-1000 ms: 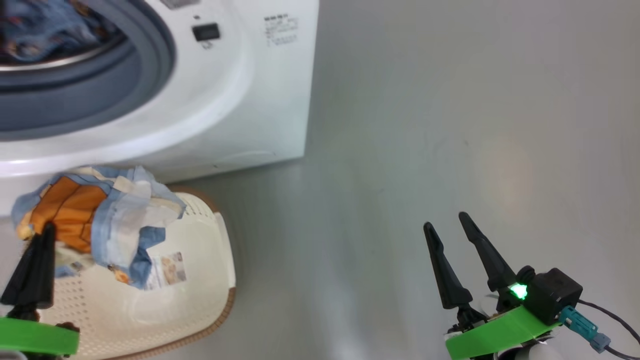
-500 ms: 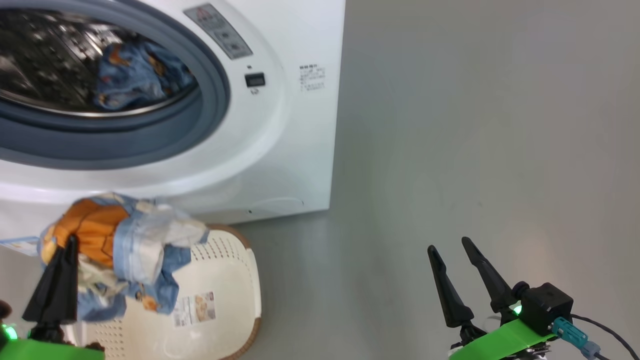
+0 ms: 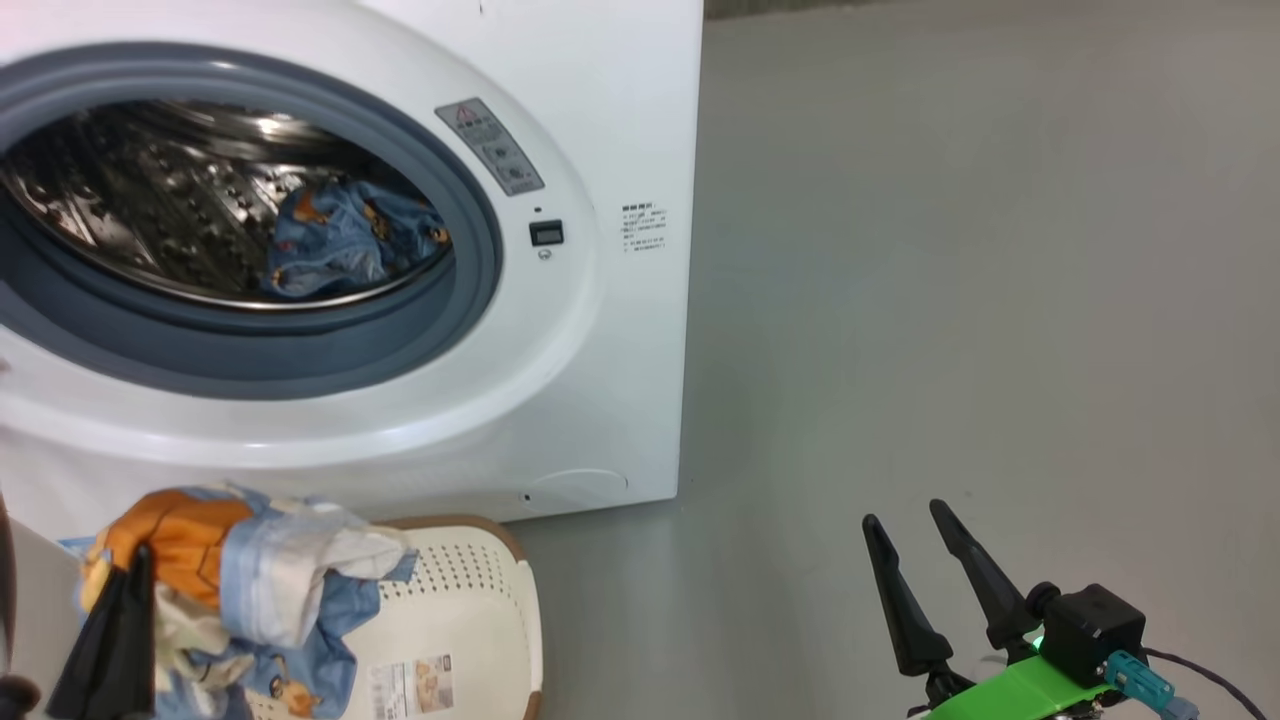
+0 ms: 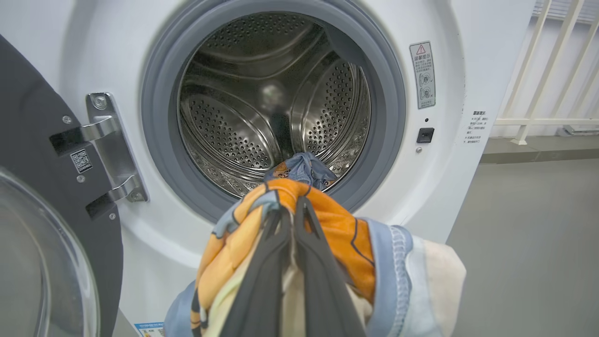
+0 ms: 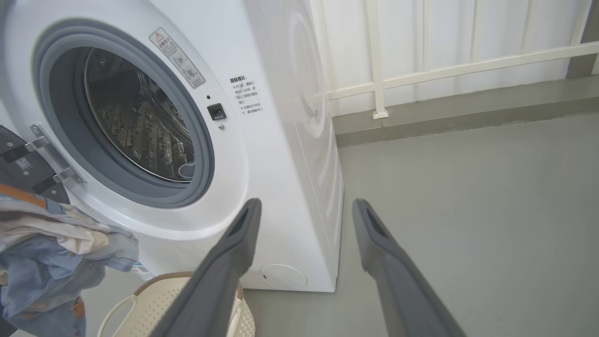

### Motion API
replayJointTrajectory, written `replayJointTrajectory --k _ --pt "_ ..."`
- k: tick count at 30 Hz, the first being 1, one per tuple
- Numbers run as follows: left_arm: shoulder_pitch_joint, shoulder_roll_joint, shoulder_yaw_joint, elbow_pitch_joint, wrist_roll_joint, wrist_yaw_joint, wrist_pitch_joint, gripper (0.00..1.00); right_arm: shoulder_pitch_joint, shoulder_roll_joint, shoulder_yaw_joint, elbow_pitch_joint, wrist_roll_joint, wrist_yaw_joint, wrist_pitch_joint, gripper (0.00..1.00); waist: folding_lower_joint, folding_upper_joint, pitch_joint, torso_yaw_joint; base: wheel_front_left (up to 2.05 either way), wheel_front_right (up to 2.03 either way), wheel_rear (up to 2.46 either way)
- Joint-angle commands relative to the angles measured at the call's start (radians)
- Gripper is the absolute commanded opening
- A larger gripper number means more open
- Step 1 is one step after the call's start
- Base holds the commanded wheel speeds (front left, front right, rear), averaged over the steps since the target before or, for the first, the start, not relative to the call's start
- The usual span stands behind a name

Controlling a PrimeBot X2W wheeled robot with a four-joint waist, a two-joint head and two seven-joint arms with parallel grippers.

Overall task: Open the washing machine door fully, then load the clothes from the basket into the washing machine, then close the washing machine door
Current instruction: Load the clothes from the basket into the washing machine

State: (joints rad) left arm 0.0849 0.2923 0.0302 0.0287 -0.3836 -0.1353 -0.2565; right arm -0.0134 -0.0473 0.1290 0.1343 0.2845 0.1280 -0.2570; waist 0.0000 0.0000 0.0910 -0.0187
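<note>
My left gripper (image 4: 291, 206) is shut on a bundle of clothes (image 4: 337, 229) in orange, light blue and cream, held just before the washing machine (image 3: 600, 350) and below its round opening. In the head view the same bundle (image 3: 250, 590) hangs over the left part of the basket (image 3: 470, 600). One blue printed cloth (image 3: 345, 240) lies in the steel drum (image 4: 262, 103). The washing machine door (image 4: 28, 187) stands open at the left on its metal hinge (image 4: 107, 145). My right gripper (image 3: 904, 513) is open and holds nothing, over the floor to the machine's right.
Grey floor (image 3: 950, 300) stretches to the right of the machine. A white railing (image 5: 421, 70) and a low kerb run behind it. The basket (image 5: 154, 304) stands against the machine's front, below the opening.
The head camera has tilted up, so more of the drum and less of the basket shows. My left gripper stays shut on the bundle, and my right gripper stays open.
</note>
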Motion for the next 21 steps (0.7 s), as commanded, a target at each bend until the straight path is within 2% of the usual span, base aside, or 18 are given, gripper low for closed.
replayJointTrajectory --k 1,21 --pt "-0.015 0.017 0.052 -0.027 0.017 0.005 -0.005 0.0 0.002 -0.003 0.023 -0.019 0.005 0.003 -0.005 1.0 0.0 0.0 -0.017 0.0 0.0 0.0 0.0" --pt "0.097 -0.072 0.139 -0.037 0.103 0.005 -0.005 0.0 0.013 -0.003 0.025 0.004 0.032 0.003 -0.005 1.0 0.0 0.0 -0.083 -0.011 0.0 0.0 0.0"
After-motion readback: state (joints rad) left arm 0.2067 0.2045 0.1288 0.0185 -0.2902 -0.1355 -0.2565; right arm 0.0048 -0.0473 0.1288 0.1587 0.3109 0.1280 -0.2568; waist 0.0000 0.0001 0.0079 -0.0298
